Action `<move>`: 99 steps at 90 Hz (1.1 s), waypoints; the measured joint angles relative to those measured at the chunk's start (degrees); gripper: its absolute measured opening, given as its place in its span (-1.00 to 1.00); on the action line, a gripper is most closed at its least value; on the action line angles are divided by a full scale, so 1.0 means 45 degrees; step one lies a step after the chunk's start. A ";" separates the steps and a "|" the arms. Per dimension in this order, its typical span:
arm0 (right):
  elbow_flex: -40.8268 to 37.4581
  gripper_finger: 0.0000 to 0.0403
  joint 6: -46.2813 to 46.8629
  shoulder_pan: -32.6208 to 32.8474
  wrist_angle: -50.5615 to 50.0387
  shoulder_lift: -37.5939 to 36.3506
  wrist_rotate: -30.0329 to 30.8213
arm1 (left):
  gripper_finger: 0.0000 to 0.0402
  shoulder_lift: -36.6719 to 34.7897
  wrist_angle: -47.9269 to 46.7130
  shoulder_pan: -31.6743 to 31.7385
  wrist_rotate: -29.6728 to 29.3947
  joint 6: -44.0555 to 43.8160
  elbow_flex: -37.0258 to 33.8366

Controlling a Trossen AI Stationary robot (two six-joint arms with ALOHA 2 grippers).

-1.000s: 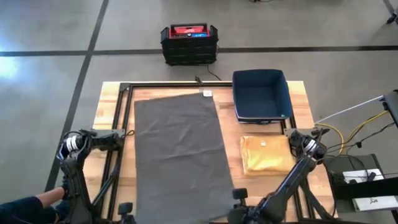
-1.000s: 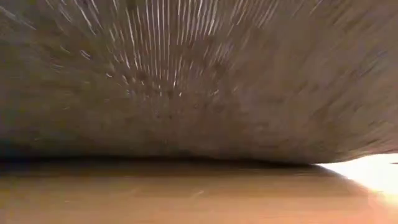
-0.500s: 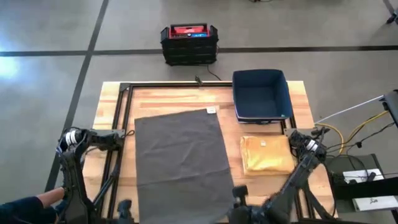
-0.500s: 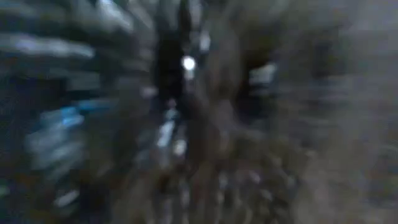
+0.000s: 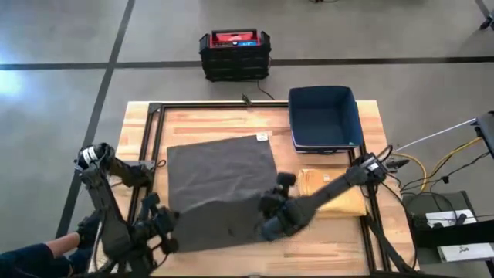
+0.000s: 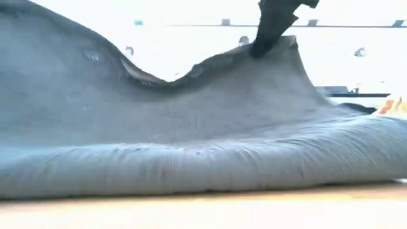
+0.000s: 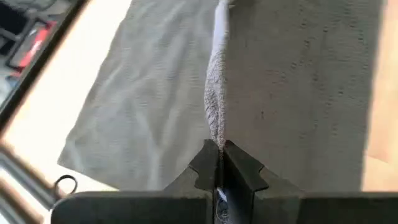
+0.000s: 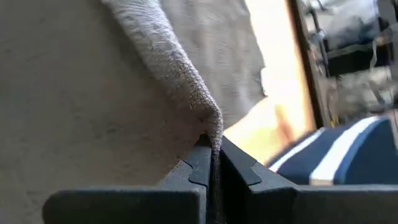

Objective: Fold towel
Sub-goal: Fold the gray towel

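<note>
A dark grey towel [image 5: 220, 170] lies on the wooden table [image 5: 139, 123], its far half flat. Its near end is raised off the table between my two grippers. My left gripper [image 5: 164, 225] is shut on the towel's near left end, seen close in the left wrist view [image 7: 219, 152]. My right gripper [image 5: 270, 216] is shut on the near right end [image 8: 211, 146]. In the low view the right gripper [image 6: 270, 38] holds up a peak of the towel [image 6: 191, 127], and a rounded fold [image 6: 191, 168] rests on the table below. My left gripper pinches the towel's near left edge [image 7: 214, 127] between its two fingers. The cloth runs away from the fingertips as a raised ridge. That end is lifted, and the far part lies on the table. My right gripper pinches the towel's near right edge [image 8: 208, 124] between its two fingers, coming down at a slant [image 6: 280, 44]. The held end is lifted clear. The edge sags slack [image 6: 165, 83] toward the left gripper.
A dark blue bin [image 5: 324, 116] stands at the far right of the table. A folded yellow cloth [image 5: 340, 193] lies near the right gripper's arm. A black and red box [image 5: 234, 52] sits on the floor beyond. A person's sleeve [image 5: 31, 259] shows at the near left.
The towel first slid toward the table's near edge. Both grippers then rose from the near edge and went toward the far edge with the towel's near end. That end is now lifted and turning over the flat far half.
</note>
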 joint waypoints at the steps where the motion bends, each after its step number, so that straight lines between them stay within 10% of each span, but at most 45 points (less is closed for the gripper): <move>1: -0.0020 -1.00 -0.0051 -0.0115 -0.0002 0.0000 0.0007 | -1.00 -0.0080 -0.0017 0.0047 0.0000 -0.0058 -0.0166; 46: -0.0955 -1.00 -0.3688 -0.4229 0.2683 -0.0005 0.0085 | -1.00 -0.3859 0.0008 0.1180 0.0028 -0.3419 -0.5618; 99: -0.2809 -1.00 -0.6467 -0.6488 0.6833 0.0039 -0.0716 | -1.00 -0.5379 -0.0030 0.1934 -0.1041 -0.4506 -0.8132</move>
